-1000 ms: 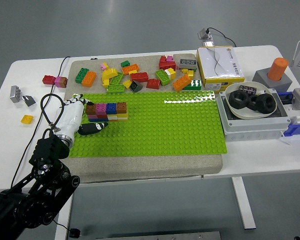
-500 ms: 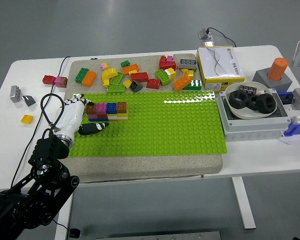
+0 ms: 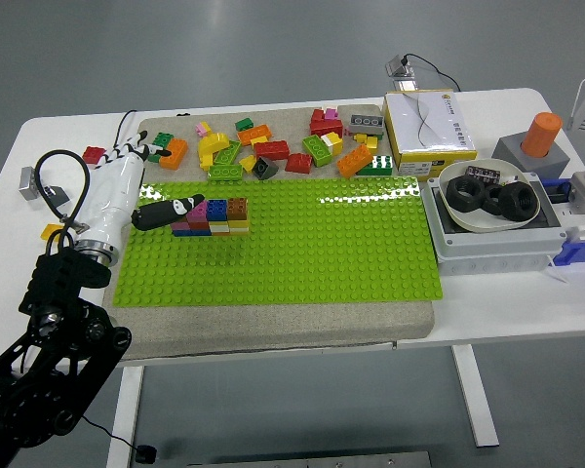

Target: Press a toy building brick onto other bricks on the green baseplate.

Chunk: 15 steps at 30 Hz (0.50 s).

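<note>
The green baseplate (image 3: 312, 244) lies on a beige mat. A short stack of bricks (image 3: 217, 215) stands at its back left, with magenta, blue and brown tops over yellow and blue ones. My left hand (image 3: 144, 177), white with striped fingers, is over the plate's back left corner. Its fingers are spread and hold nothing. The black thumb (image 3: 166, 211) is in the air over the left end of the stack. The fingertips (image 3: 141, 148) reach beside a green brick (image 3: 160, 144) and an orange brick (image 3: 175, 152). A pile of loose bricks (image 3: 283, 146) lies behind the plate.
A yellow and white box (image 3: 429, 122) stands at the back right. A white bowl of black tyres (image 3: 492, 200) sits in a grey case, with an orange cylinder (image 3: 541, 135) behind it. A red brick (image 3: 95, 154) and a grey brick (image 3: 29, 181) lie on the table at the left.
My left hand has risen from the plate's left edge. Its thumb is now over the stack's left end and its fingers are by the loose bricks.
</note>
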{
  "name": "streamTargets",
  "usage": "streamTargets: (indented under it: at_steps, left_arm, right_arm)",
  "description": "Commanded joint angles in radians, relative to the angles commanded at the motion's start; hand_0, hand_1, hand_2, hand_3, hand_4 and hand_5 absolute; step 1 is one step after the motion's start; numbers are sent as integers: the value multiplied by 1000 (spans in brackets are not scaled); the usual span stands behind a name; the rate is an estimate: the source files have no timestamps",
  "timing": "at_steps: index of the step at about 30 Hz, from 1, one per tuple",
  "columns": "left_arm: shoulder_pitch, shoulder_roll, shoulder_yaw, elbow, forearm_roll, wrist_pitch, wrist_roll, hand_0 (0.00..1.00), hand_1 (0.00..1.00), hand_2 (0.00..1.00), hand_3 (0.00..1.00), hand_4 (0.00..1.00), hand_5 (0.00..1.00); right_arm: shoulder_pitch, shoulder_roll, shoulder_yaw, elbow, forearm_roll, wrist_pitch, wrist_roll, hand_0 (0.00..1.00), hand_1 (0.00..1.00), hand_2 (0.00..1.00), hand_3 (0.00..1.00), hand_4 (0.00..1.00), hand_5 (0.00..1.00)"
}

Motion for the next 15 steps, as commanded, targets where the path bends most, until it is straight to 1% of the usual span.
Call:
streamTargets:
  at_steps: [1, 3, 5, 6, 7, 9, 10, 12, 13, 15]
  left_arm:
    - [9, 3, -8, -8, -15, 8, -13, 905, 874, 868, 730, 953, 353]
    - [52, 7, -49, -33, -87, 53, -82, 905, 874, 868, 730, 953, 353]
    - [99, -2, -101, -52, -165, 101, -160, 905, 874, 868, 730, 953, 353]
    - [119, -6, -123, -56, -195, 120, -189, 905, 874, 868, 730, 953, 353]
    - [140, -8, -150, -60, -236, 138, -226, 871, 840, 821, 716, 925, 364]
    - [173, -5, -194, -62, -301, 153, -283, 871, 840, 821, 716, 925, 364]
    - [182, -2, -218, -62, -336, 160, -315, 871, 840, 821, 716, 925, 364]
    - [184, -1, -238, -59, -399, 188, -374, 871, 840, 821, 716, 925, 364]
    - [182, -2, -240, -57, -425, 203, -400, 786, 737, 723, 632, 872, 289]
    - [173, -7, -236, -52, -489, 230, -463, 786, 737, 723, 632, 872, 289]
  right_arm:
    - [0, 0, -2, 0, 1, 1, 0, 604, 572, 631, 621, 636, 752]
    - [-1, 2, -10, 0, 9, 5, -2, 604, 572, 631, 621, 636, 752]
    - [-5, 4, -23, 0, 25, 10, -4, 604, 572, 631, 621, 636, 752]
    - [-7, 5, -27, 0, 29, 12, -5, 604, 572, 631, 621, 636, 752]
    - [-10, 6, -31, 0, 33, 14, -8, 604, 572, 633, 620, 637, 753]
    - [-16, 6, -34, 0, 36, 18, -14, 604, 572, 633, 620, 637, 753]
    - [-19, 6, -34, 0, 37, 20, -16, 604, 572, 633, 620, 637, 753]
    - [-22, 6, -34, 0, 37, 22, -20, 604, 572, 633, 620, 637, 753]
    - [-23, 6, -34, 0, 37, 23, -21, 605, 571, 580, 622, 639, 765]
    - [-25, 10, -37, 0, 41, 26, -21, 605, 571, 580, 622, 639, 765]
